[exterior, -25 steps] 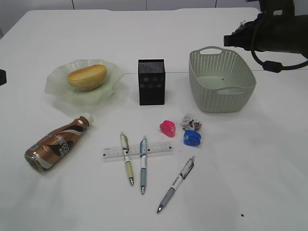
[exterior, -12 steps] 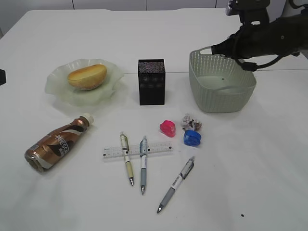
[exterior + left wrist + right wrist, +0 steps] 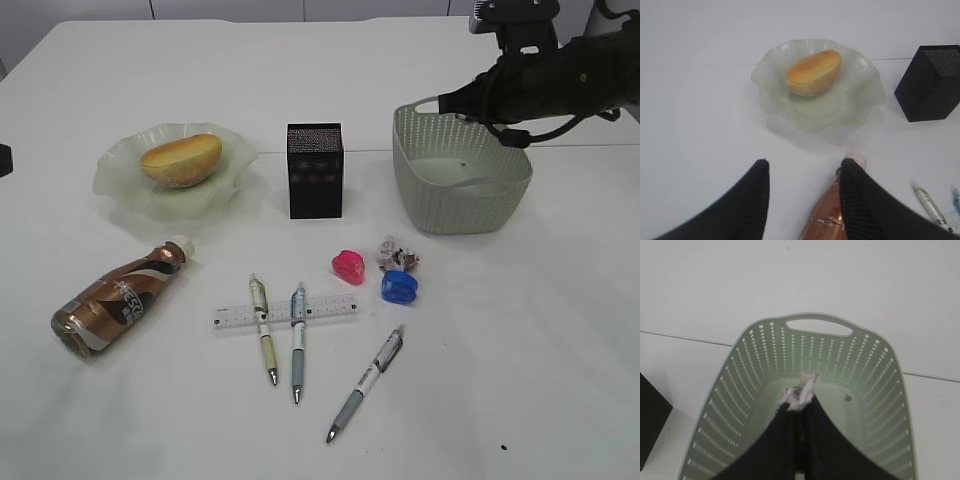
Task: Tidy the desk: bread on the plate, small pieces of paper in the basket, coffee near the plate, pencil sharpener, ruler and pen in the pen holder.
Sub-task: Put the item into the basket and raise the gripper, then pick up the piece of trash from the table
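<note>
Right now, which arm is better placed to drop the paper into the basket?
The right. Its gripper is shut on a paper scrap directly over the basket. The left gripper hangs open near the coffee bottle, far away.

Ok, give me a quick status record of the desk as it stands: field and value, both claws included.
bread: on the plate
plate: green glass, left of the pen holder
coffee bottle: lying on its side in front of the plate
pen holder: black, upright
basket: holds no paper yet
right claw: shut on a paper scrap, above the basket
paper scrap on table: one, between the sharpeners
sharpeners: pink, blue, on table
ruler: under two pens
third pen: apart, to the right
left claw: open, empty, left of the bottle
</note>
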{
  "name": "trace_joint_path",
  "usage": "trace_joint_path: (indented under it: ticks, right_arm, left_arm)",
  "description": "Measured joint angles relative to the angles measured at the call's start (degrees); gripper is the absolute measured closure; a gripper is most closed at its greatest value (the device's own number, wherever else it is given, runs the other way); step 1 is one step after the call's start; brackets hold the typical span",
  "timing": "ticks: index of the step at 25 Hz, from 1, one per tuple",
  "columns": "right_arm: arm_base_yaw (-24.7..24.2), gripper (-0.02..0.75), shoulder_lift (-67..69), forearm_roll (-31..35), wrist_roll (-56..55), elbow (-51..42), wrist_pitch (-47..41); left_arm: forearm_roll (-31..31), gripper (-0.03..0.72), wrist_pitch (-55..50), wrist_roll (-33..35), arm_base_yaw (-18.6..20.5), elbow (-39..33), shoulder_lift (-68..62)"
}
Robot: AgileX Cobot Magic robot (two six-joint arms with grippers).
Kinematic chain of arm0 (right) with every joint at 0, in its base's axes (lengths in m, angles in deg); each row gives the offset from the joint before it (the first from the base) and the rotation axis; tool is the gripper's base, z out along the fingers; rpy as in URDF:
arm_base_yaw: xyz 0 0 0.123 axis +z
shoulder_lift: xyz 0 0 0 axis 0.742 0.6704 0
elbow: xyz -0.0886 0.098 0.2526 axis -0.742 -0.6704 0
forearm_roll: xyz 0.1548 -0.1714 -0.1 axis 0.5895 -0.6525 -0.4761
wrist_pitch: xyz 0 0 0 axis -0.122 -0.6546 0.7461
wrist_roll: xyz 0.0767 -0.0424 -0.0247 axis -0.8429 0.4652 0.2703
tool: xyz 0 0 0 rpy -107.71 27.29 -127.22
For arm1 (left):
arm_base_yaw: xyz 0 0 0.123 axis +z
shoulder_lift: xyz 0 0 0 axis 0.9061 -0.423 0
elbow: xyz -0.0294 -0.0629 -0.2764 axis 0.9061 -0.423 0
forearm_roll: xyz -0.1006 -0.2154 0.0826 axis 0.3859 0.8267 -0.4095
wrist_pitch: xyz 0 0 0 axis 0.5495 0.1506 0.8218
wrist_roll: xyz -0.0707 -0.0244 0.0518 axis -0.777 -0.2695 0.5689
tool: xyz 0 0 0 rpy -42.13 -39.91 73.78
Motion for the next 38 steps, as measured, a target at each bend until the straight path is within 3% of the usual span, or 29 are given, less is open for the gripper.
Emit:
trace_joint_path:
  ticks: [3,5,9,12,17,28,38]
  right_arm:
    - [0.00,0.661,0.00,1.79,0.00,0.00,-0.74]
    - [0.00,0.560,0.00,2.77,0.00,0.00,-0.85]
    - [0.00,0.267,0.00,3.25,-0.11,0.00,-0.85]
    - [0.00,0.176,0.00,3.37,-0.11,0.00,-0.85]
    - [0.00,0.154,0.00,3.56,-0.57,0.54,-3.72]
    - [0.68,0.181,-5.61,8.43,-1.44,12.54,-35.18]
    - [0.68,0.194,-8.13,10.31,-2.22,12.89,-43.29]
  left_arm:
    - [0.00,0.355,0.00,0.00,0.00,0.00,0.00]
    - [0.00,0.355,0.00,0.00,0.00,0.00,0.00]
    - [0.03,0.355,0.00,0.00,0.00,0.00,0.13]
    - [0.12,0.355,0.00,0.00,0.00,0.00,0.34]
    - [0.12,0.355,0.00,0.00,0.00,0.00,0.34]
    - [0.22,0.356,0.00,0.00,0.00,0.00,0.34]
    - [1.76,0.356,0.00,0.00,0.00,0.00,0.34]
